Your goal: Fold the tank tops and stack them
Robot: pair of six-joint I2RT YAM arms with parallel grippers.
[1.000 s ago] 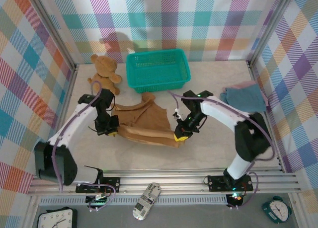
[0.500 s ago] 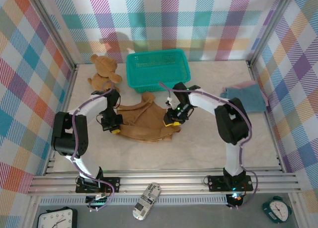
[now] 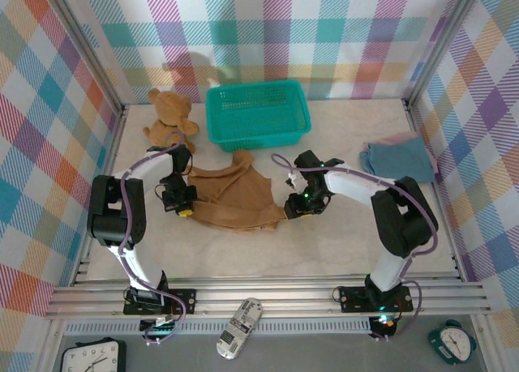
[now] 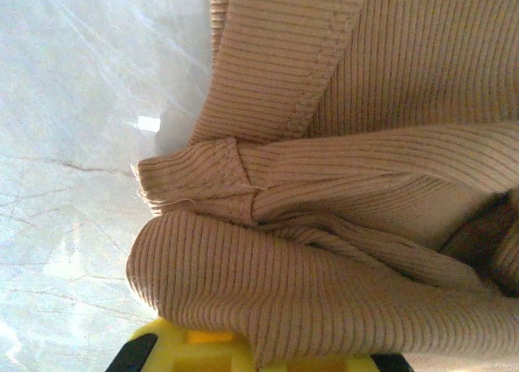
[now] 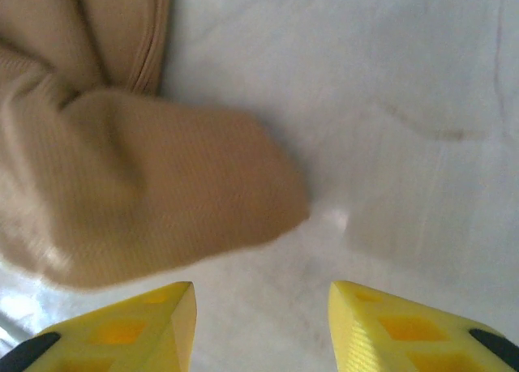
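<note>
Rumpled ochre top (image 3: pixel 231 198); blue (image 3: pixel 397 160) atop pink (image 3: pixel 399 136)

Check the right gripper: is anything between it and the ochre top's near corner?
Nothing visible stands between them. The right gripper is open over bare table, and the folded corner of the ochre tank top lies just ahead of it.

Both arms are bent low and reach inward. The left claw (image 3: pixel 183 209) is clamped on the ochre tank top (image 3: pixel 235 200). The right claw (image 5: pixel 261 319) has its fingers apart and holds nothing.
</note>
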